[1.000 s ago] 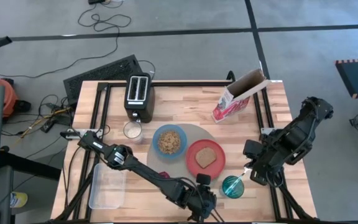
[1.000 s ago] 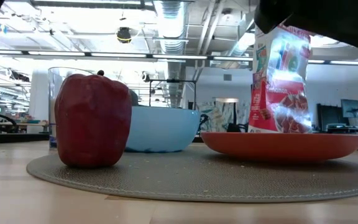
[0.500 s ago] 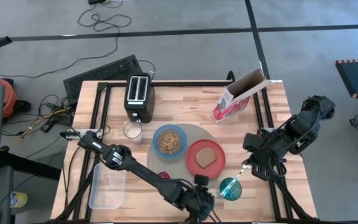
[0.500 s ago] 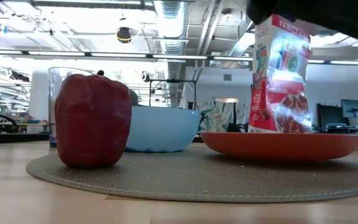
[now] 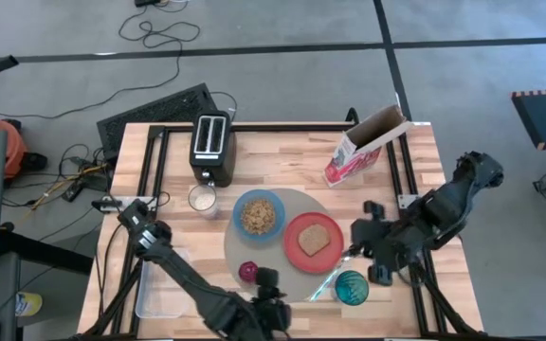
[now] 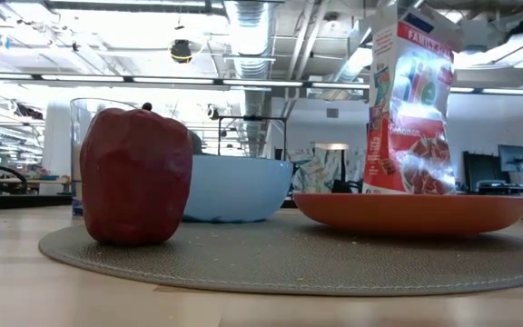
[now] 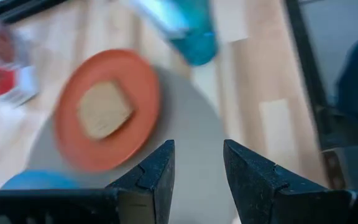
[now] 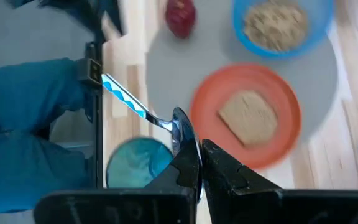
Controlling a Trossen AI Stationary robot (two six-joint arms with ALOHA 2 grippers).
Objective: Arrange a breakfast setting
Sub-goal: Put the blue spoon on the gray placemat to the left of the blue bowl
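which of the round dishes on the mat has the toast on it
The red-orange plate, on the mat's right half, carries the toast slice. The light-blue bowl beside it holds cereal, and the teal glass stands off the mat.

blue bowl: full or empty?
Holding food, not empty. The high view shows the light-blue bowl on the mat with tan cereal-like contents covering its inside; the right wrist view shows the same.

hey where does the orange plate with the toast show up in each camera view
High view: red-orange plate on the mat's right half, beside the bowl.
Low view: right of centre, seen edge-on, cereal box behind.
Left wrist view: left of centre.
Right wrist view: centre-right.
Shared landmark: the toast slice on it; not visible in the low view.
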